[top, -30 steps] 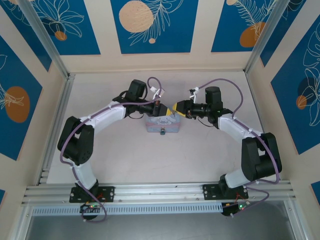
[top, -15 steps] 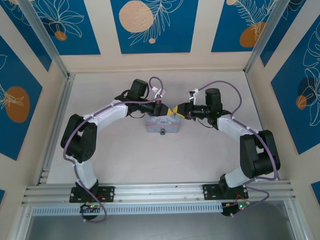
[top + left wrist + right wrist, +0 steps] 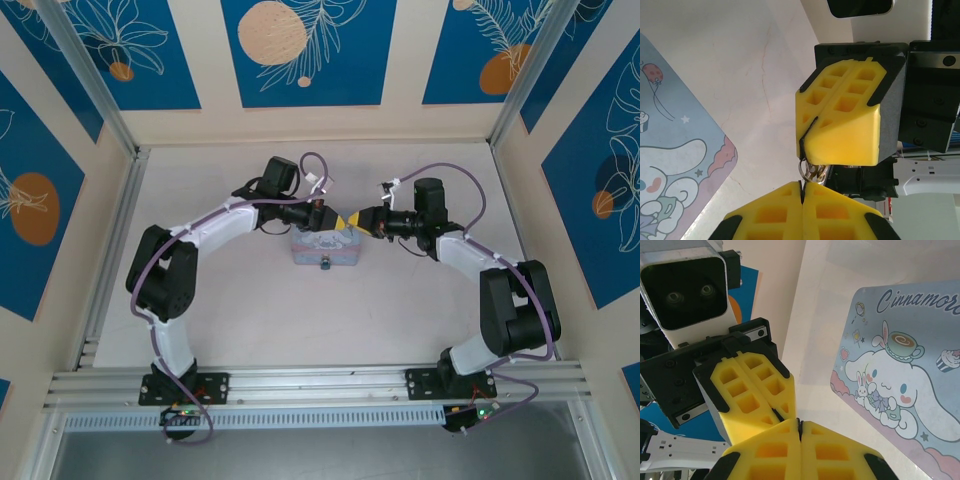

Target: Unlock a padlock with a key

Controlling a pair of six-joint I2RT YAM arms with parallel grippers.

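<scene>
I see padlock (image 3: 325,266) on the tin's (image 3: 305,250) near face, centre frame. Behind it, over the tin's far edge, left gripper (image 3: 802,195) and right gripper (image 3: 800,432) meet tip-to-tip, both closed. Metal ring (image 3: 812,172) sits between the tips, holder unclear.

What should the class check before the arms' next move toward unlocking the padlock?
1. Left gripper shut: ok.
2. Right gripper shut: ok.
3. Metal ring between both gripper tips: ok.
4. Which gripper holds the ring: cannot tell.
5. Key in sight and lined up: cannot tell.
6. Padlock on the near wall of the tin, free of both grippers: ok.
</scene>
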